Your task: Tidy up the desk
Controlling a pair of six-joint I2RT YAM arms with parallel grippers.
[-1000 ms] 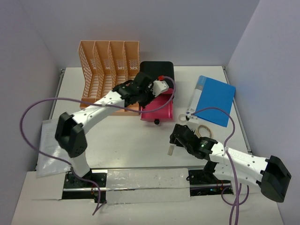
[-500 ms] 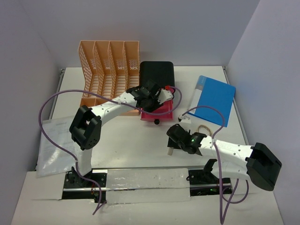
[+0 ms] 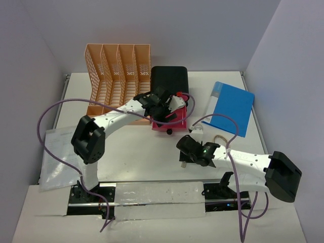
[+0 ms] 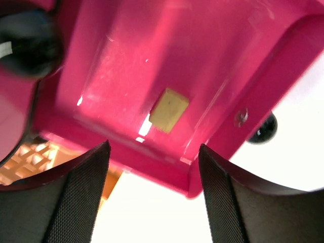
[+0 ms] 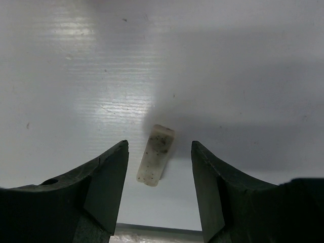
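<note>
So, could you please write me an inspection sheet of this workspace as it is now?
Surface: white desk, lightly speckled.
Job's things: smudged white eraser loose on the desk; yellowish block inside the open pink drawer of the black box.
Clutter: blue folder, roll of tape, papers at the left edge, peach file rack.
Grippers: left gripper open above the drawer; right gripper open, straddling the eraser, not touching.
Cables: purple cables loop off both arms.
Surroundings: plain grey walls; nothing else seen.

Bright light — glare on desk (image 5: 76, 76)
</note>
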